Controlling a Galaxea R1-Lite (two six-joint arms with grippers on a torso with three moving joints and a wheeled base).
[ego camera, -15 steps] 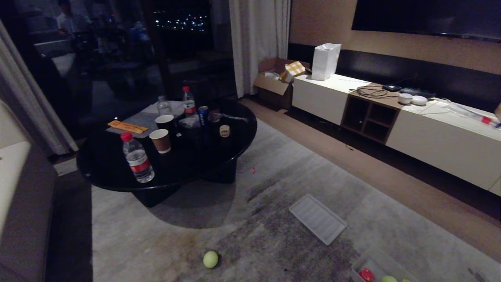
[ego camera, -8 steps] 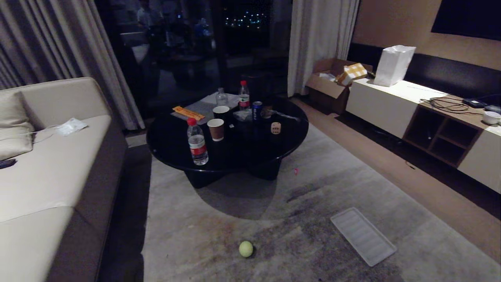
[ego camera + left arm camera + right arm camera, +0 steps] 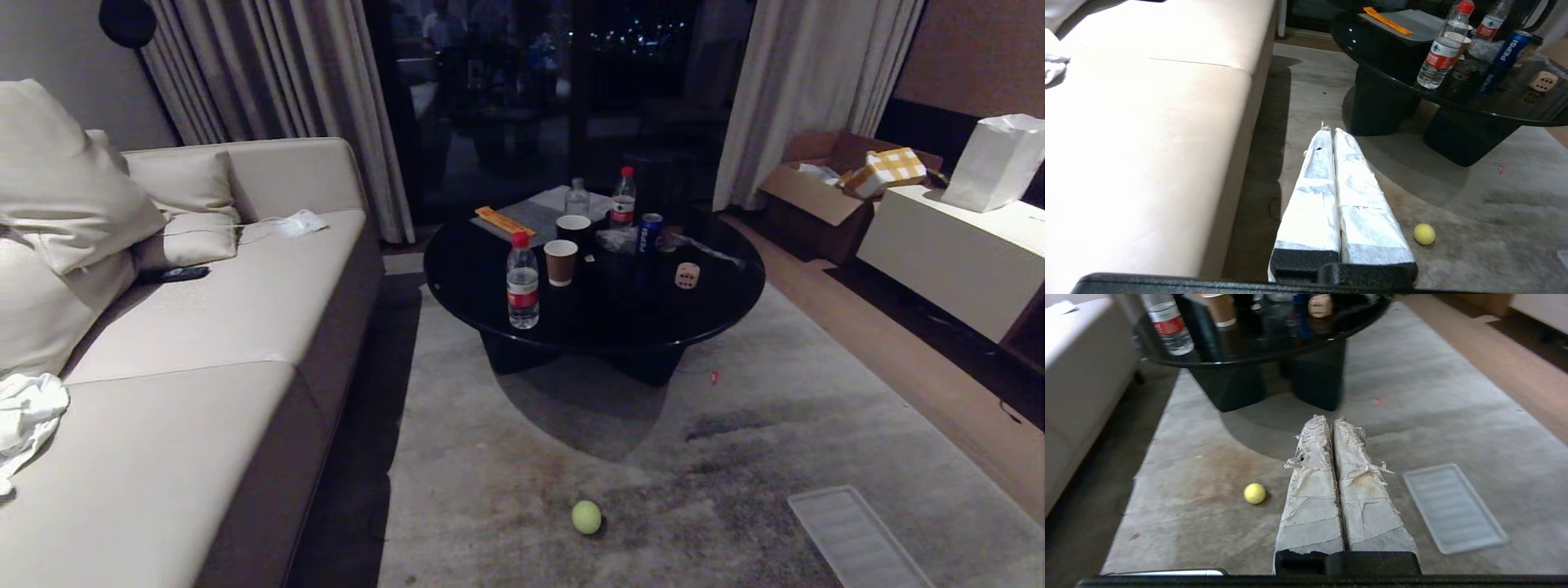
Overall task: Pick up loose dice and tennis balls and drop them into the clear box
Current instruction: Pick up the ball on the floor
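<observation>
One yellow-green tennis ball (image 3: 586, 517) lies on the grey carpet in front of the round black table; it also shows in the wrist views (image 3: 1424, 234) (image 3: 1254, 493). A beige dice (image 3: 687, 275) with dark pips sits on the table's right side (image 3: 1543, 81) (image 3: 1320, 306). The clear box is out of view. My left gripper (image 3: 1330, 130) hangs shut and empty above the carpet beside the sofa. My right gripper (image 3: 1329, 418) is shut and empty too, above the carpet between the ball and the lid. Neither arm shows in the head view.
The black table (image 3: 718, 314) carries water bottles (image 3: 522, 282), paper cups (image 3: 560, 261) and a blue can (image 3: 648, 233). A beige sofa (image 3: 204, 359) fills the left. A flat ribbed whitish lid (image 3: 857, 539) lies on the carpet at right. A white cabinet (image 3: 955, 253) and cardboard box (image 3: 816, 192) stand far right.
The whole scene has slid to the right in the head view as the camera turned left: the sofa has come in, most of the cabinet and the clear box at the bottom right have gone out.
</observation>
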